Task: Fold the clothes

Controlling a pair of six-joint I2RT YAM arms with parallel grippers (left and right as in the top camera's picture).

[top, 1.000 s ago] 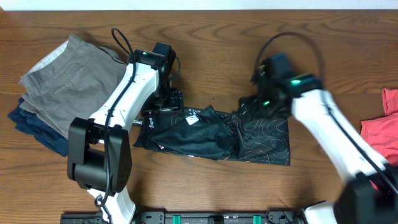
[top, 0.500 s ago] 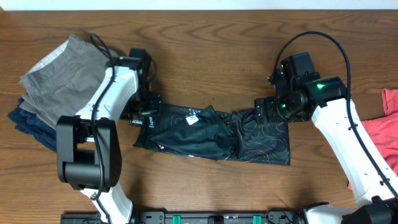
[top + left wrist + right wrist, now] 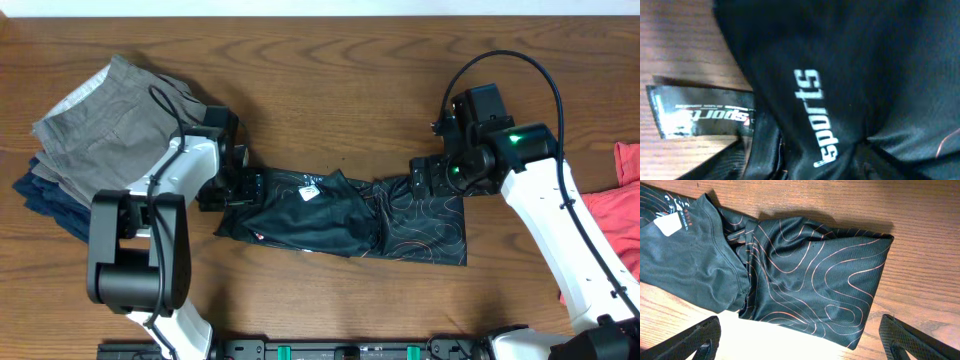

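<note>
White "sports" lettering [image 3: 817,120] on the black jersey [image 3: 880,60].

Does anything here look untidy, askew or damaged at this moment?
The black jersey lies bunched and creased, one end folded over unevenly, not flat. A black label sticks out past its edge. Nothing looks spilled or torn.

Table [image 3: 330,70]: brown wood-grain top, a single surface. Lying on it: a black sports jersey [image 3: 340,215] at centre, bunched into a long band running from 9 to 3 o'clock, with fine orange contour lines on its 3 o'clock end, white "sports" lettering and a small white tag. A black printed label [image 3: 700,111] lies flat on the wood against the jersey's 9 o'clock end. A stack of folded trousers [image 3: 100,130], grey over navy, is at 10 o'clock. A red shirt [image 3: 612,210] is at 3 o'clock, cut off by the frame edge.
</note>
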